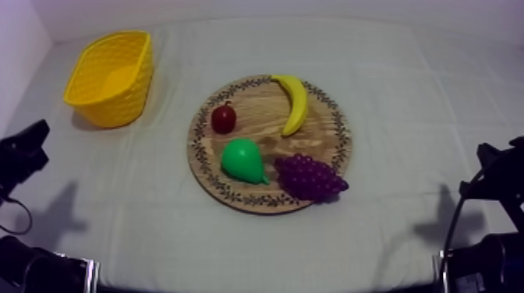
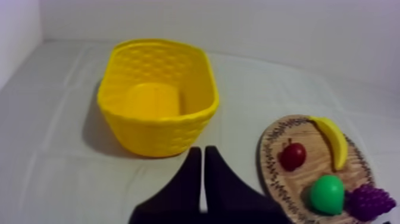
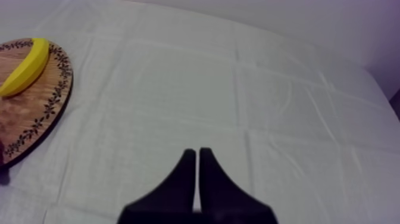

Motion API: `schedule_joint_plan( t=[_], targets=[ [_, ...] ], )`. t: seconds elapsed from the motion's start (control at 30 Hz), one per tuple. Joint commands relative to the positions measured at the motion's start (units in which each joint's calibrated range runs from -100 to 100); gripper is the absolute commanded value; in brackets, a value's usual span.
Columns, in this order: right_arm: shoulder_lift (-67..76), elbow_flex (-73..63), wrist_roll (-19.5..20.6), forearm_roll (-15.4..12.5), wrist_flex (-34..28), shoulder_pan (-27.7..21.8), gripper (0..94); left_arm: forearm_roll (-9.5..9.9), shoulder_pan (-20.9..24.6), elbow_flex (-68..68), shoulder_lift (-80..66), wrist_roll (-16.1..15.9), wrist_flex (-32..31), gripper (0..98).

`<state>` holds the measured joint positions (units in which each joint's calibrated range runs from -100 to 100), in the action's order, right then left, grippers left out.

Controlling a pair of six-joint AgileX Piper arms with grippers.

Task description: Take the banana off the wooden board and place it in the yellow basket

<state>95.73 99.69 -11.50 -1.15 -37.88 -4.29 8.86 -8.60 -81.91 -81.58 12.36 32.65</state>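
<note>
Left gripper (image 2: 199, 150) and right gripper (image 3: 197, 152) both sit closed on nothing. I judge nothing is done: the banana (image 1: 293, 103) lies near the far rim of the wooden board (image 1: 265, 132), well apart from the empty yellow basket (image 1: 117, 103). Grasp, carry and drop all remain.

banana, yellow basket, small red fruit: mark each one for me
banana (image 1: 295, 105), top view, middle of its curve
yellow basket (image 1: 113, 111), top view, near outer wall
small red fruit (image 1: 224, 119), top view, centre of its body
</note>
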Motion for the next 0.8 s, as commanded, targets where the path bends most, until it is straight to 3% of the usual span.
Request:
schedule_joint_plan(
  t=[0.0,0.2,0.43,0.77],
  targets=[
    [0.02,-0.03,0.00,0.01,-0.02,0.00,0.3,0.94,-2.13,9.44,9.34,1.23,0.02,0.1],
    [0.02,-0.03,0.00,0.01,-0.02,0.00,0.3,0.90,-5.24,23.88,22.34,0.40,-0.06,0.1],
    [0.02,-0.03,0.00,0.01,-0.02,0.00,0.3,-1.86,-8.05,38.50,35.31,-2.46,1.67,0.1],
    [0.02,-0.03,0.00,0.01,-0.02,0.00,0.3,-2.20,-13.34,52.34,48.94,-0.65,4.53,0.2]
  ],
)
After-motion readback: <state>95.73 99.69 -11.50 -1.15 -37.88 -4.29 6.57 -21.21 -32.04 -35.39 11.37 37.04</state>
